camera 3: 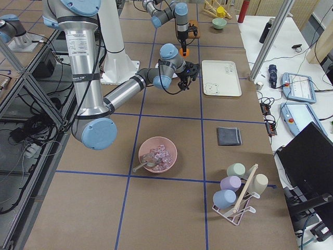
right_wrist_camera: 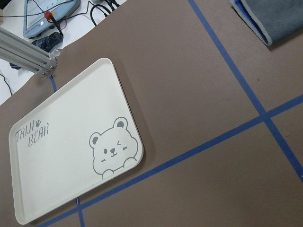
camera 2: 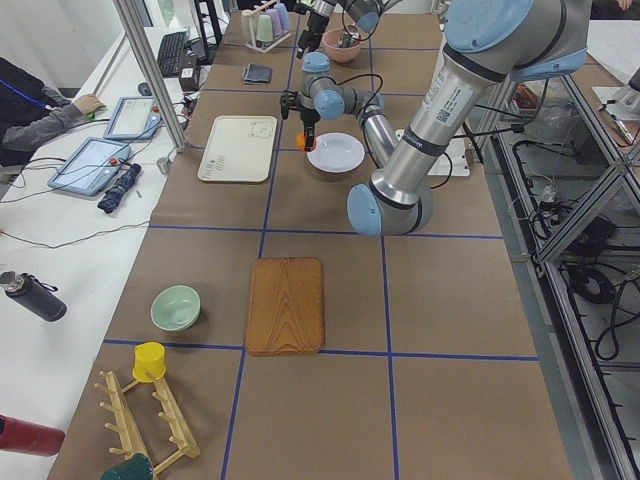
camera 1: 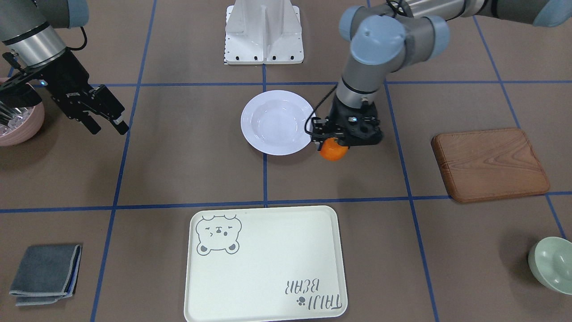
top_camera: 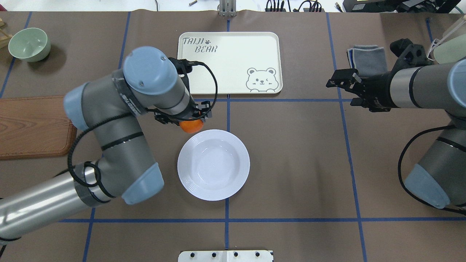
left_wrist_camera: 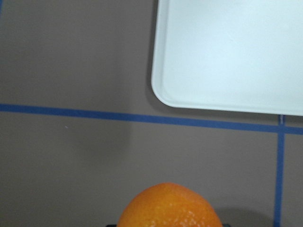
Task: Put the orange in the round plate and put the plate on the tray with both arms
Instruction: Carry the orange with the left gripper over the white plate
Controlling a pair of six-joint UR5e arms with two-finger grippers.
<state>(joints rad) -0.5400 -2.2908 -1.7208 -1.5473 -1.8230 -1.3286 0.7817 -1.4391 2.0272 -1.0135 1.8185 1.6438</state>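
My left gripper (camera 1: 340, 142) is shut on the orange (camera 1: 333, 150), holding it just off the rim of the round plate (camera 1: 277, 121), on the side toward the tray (camera 1: 266, 264). From overhead the orange (top_camera: 192, 126) hangs at the far-left rim of the white plate (top_camera: 213, 164), whose centre holds nothing. The left wrist view shows the orange (left_wrist_camera: 170, 205) at the bottom edge and a tray corner (left_wrist_camera: 227, 52) beyond it. The cream bear tray (top_camera: 229, 62) is bare. Off to the side, my right gripper (camera 1: 107, 126) stands open and holds nothing.
A wooden board (camera 1: 489, 163) and a pale green bowl (camera 1: 552, 264) lie on the left arm's side. A pink bowl (camera 1: 18, 118) with cutlery and a folded grey cloth (camera 1: 47, 273) lie on the right arm's side. The white base mount (camera 1: 263, 33) stands behind the plate.
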